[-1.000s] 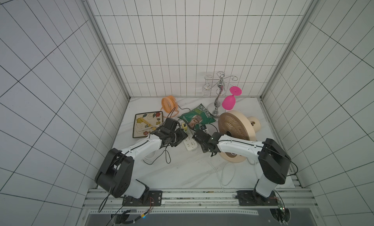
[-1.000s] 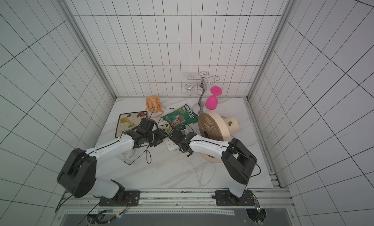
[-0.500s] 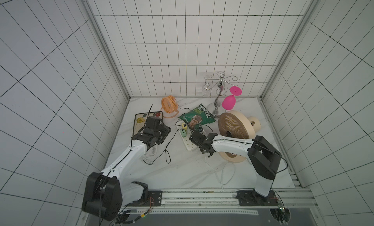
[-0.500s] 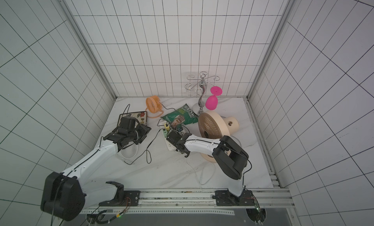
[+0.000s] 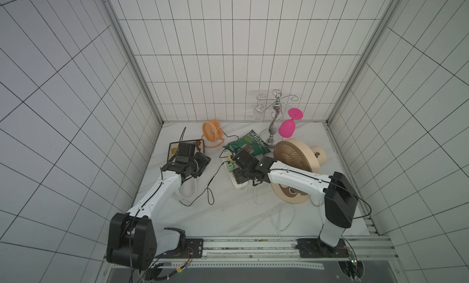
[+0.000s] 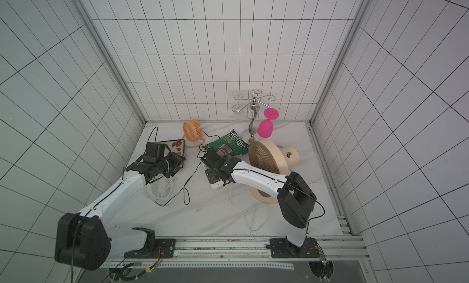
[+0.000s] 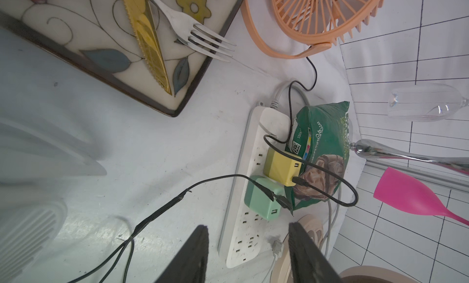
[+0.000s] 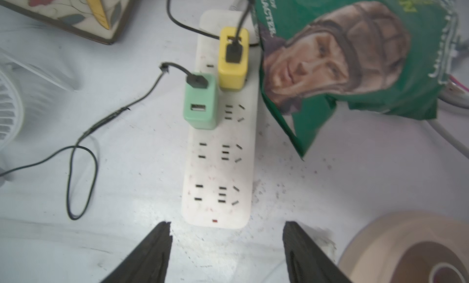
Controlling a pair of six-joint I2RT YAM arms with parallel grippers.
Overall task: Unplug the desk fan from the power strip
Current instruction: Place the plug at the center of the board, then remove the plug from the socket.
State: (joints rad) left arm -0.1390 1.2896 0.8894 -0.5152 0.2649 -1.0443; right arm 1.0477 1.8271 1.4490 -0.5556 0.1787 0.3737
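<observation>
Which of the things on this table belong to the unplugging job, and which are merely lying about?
Job: power strip, green adapter, yellow adapter, orange fan, white fan, beige fan.
Lying about: chip bag, patterned plate, fork, pink glass, metal stand.

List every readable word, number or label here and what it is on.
"REAL": front of the green chip bag, in a top view.
"RACTER.": same bag, right wrist view, start hidden.
"180": same bag, left wrist view; smaller print blurred.
None readable on the power strip.
</observation>
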